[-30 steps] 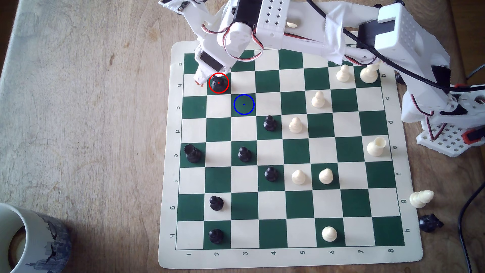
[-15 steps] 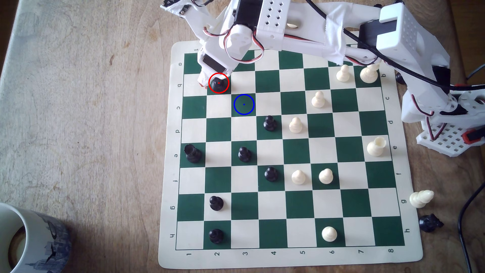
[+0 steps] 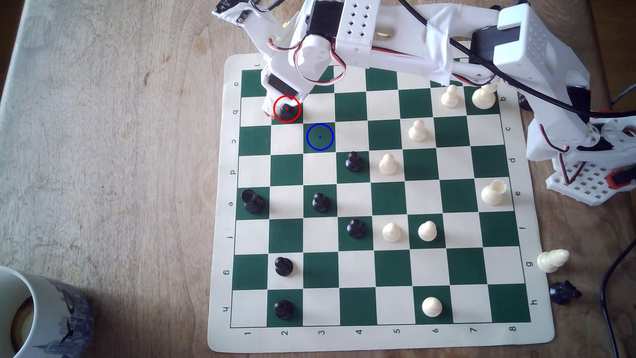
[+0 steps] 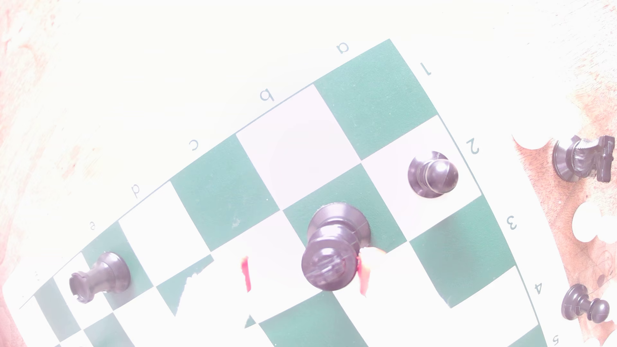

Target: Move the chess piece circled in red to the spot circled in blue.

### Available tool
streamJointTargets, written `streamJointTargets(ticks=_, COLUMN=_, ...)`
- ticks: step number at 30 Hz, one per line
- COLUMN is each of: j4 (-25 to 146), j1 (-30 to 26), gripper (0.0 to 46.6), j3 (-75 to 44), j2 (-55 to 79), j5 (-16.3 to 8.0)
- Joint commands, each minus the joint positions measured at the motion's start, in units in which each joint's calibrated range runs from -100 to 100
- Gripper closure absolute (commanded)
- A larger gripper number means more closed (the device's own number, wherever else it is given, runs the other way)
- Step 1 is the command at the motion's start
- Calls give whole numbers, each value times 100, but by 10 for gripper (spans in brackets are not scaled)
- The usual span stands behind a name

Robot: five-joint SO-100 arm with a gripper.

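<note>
The wooden tabletop point(image 3: 113, 144) carries a green-and-cream chessboard point(image 3: 564, 340) laid flat, its edges lettered and numbered. The white arm point(image 3: 395, 44) reaches in from the exterior view's right, across the board's far edge, and bends down toward the board's far corner at that view's left. A mug point(image 3: 44, 309) stands at the near corner of the tabletop at the exterior view's left, well apart from the board. The tool point(image 3: 280, 106) sits low over the green square marked by the red ring, astride the chess piece circled in red point(image 3: 287, 110) — in the wrist view that tall black piece point(image 4: 330, 257) stands upright on its green square, between the two red-tipped fingers point(image 4: 363, 273), one tip just beside or touching its collar, the other a clear gap away. The tool is therefore part open around the piece; contact on the near tip cannot be confirmed through the glare. The spot circled in blue point(image 3: 320, 137) is the green square diagonally next to the piece's square, toward the board's middle, and it is bare. A black piece with a cup-shaped crown point(image 3: 253, 201) stands on the file-1 edge of the board, row e. Black pawns and white pieces are spread over the remaining squares — one white piece point(image 3: 552, 260) and one black piece point(image 3: 564, 292) lie off the board at the exterior view's right.
</note>
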Motion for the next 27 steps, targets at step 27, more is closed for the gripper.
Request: streamJointTargets(ticks=27, j4=-162, j1=-57, gripper=292, j3=-88, j2=-234, j5=20)
